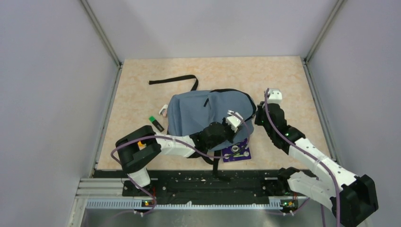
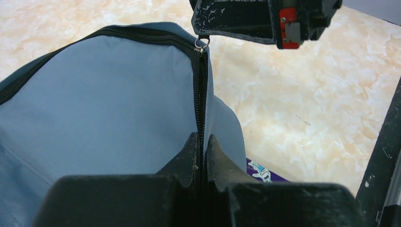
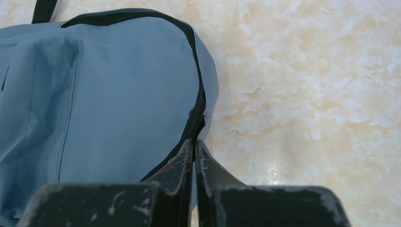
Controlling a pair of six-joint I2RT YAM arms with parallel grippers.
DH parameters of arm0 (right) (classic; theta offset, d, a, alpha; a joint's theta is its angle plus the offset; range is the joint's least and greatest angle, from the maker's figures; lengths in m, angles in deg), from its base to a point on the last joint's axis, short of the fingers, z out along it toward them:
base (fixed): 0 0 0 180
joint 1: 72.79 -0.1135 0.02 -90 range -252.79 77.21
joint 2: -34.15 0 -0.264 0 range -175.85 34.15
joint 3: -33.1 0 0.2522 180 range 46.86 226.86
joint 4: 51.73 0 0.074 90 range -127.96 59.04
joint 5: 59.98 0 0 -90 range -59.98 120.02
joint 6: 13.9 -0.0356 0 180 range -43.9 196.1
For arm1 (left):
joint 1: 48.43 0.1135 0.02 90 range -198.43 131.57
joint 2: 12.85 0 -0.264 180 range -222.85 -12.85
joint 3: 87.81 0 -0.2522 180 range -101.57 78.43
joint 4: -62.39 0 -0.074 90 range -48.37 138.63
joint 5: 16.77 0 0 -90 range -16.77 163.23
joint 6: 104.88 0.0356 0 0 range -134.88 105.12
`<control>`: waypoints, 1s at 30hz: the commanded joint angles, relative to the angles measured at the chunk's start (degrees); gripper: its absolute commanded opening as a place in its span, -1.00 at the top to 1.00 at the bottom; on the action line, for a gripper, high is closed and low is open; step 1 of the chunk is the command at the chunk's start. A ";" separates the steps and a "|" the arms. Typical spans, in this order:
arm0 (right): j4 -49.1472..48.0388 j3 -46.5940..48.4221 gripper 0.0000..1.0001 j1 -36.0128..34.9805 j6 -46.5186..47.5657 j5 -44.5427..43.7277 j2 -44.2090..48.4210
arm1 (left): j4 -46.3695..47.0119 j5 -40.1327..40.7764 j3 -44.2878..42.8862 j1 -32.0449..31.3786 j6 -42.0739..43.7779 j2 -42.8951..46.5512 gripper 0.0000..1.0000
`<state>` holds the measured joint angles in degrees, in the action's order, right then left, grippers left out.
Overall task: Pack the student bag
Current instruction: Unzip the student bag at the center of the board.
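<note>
Nearby, purple card (image 1: 238, 154) by student bag (image 1: 196, 111), left end effector (image 2: 202, 142) pinching its zip (image 2: 200, 85), right end effector (image 3: 194, 144) shut.

Before you a beige marbled tabletop (image 1: 293, 85), pale grey wall panels (image 1: 52, 85) on three sides of it, silver posts (image 1: 101, 33) at its back corners

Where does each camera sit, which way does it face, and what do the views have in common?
Top external: above and behind the bases, looking down on the table, the student bag, the left arm and right arm.
Right wrist: low at the bag's edge, facing across the table; the right gripper, pinched on that edge, sits in front.
Left wrist: looks along the zip past the left gripper, pinched on it, to the right gripper.
Shared: every view shows the bag.
</note>
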<state>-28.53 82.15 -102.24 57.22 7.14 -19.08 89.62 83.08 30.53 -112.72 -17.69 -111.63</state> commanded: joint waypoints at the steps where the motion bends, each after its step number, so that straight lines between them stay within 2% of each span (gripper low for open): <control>1: -1.07 1.79 1.00 0.71 -0.43 -4.04 -0.42 | 4.91 -1.65 2.31 -0.32 1.52 4.96 1.00; 18: -1.52 3.65 1.00 2.20 -1.41 -1.62 -3.84 | -3.24 -6.33 10.28 -0.31 3.95 17.70 1.00; 23: -2.45 4.46 1.00 3.20 -1.70 0.19 -5.46 | -9.77 -10.40 9.38 -0.31 4.70 20.57 1.00; 27: -3.95 4.07 1.00 4.77 -2.18 1.53 -6.58 | -13.02 -15.89 9.94 -0.31 4.15 23.85 1.00; 30: -6.10 3.52 1.00 5.65 -2.54 2.65 -7.94 | -18.92 -20.75 8.38 -0.31 3.71 25.60 1.00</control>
<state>-30.24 83.72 -98.70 55.19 9.92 -25.37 75.15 71.56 40.54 -112.48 -13.29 -90.54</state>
